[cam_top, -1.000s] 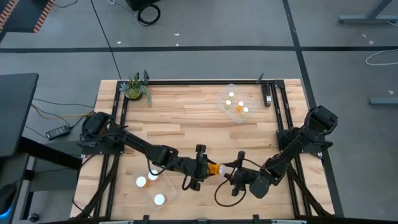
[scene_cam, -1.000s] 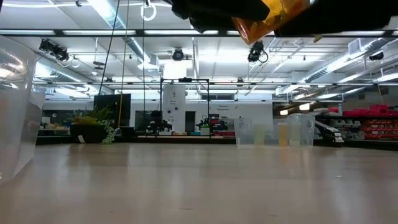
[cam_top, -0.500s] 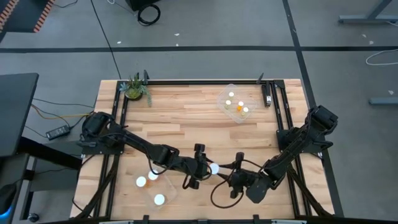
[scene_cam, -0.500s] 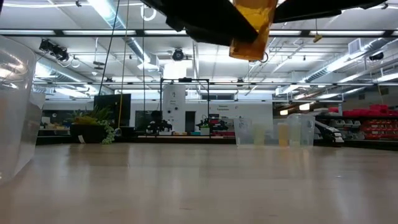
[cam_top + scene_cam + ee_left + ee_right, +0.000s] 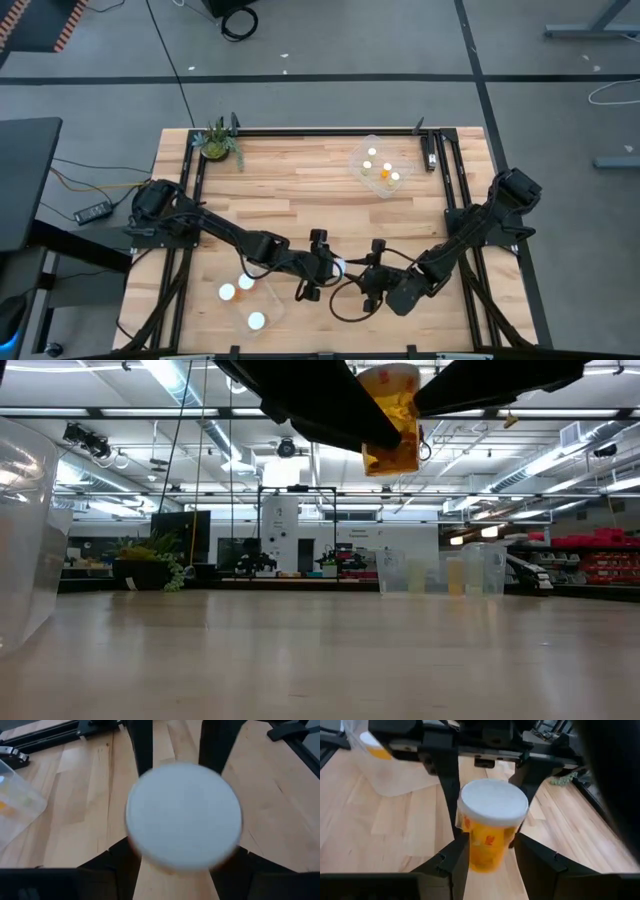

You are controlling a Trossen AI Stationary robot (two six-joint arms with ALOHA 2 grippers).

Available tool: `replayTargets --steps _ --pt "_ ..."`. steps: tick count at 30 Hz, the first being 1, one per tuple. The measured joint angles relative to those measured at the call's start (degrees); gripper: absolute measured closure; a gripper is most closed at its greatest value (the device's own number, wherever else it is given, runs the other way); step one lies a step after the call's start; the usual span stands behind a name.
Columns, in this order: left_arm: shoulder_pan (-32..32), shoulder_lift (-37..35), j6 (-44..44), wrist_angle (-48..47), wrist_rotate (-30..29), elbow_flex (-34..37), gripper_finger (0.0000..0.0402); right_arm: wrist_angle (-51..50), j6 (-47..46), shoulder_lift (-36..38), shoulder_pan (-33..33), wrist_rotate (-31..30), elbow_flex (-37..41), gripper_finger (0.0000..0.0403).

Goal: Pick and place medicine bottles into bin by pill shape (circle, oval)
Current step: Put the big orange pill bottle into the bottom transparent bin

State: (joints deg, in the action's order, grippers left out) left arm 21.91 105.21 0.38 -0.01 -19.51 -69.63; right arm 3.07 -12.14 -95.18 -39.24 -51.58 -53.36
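Wooden table (image 5: 300, 200) with two bins (image 5: 380, 167), plant (image 5: 217, 142)

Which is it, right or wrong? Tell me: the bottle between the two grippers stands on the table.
Wrong. The bottle between the left gripper and the right gripper does not stand on the table. It is up in the air, well clear of the wood, as the low view shows.

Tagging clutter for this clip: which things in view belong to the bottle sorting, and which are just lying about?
Job: medicine bottle between left tool and right tool; far bin with sorted bottles; near bin with more bottles.
Lying about: potted plant; dark object on frame rail; power adapter on floor.
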Motion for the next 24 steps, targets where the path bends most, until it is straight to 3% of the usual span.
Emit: replayTargets --steps 9,14,24 --pt "-0.02 0.0 -0.15 -0.01 0.1 0.0 0.02 1.86 1.35 0.02 1.51 2.07 0.02 0.0241" --pt "0.0 0.0 -1.0 -0.03 0.34 -0.02 0.0193 -0.01 1.15 0.02 -0.93 -0.35 0.02 0.0241" --pt "0.22 0.0 -5.09 -3.8 1.44 -0.02 0.0204 -5.64 -10.53 0.02 -3.63 -0.61 3.7 0.0241"
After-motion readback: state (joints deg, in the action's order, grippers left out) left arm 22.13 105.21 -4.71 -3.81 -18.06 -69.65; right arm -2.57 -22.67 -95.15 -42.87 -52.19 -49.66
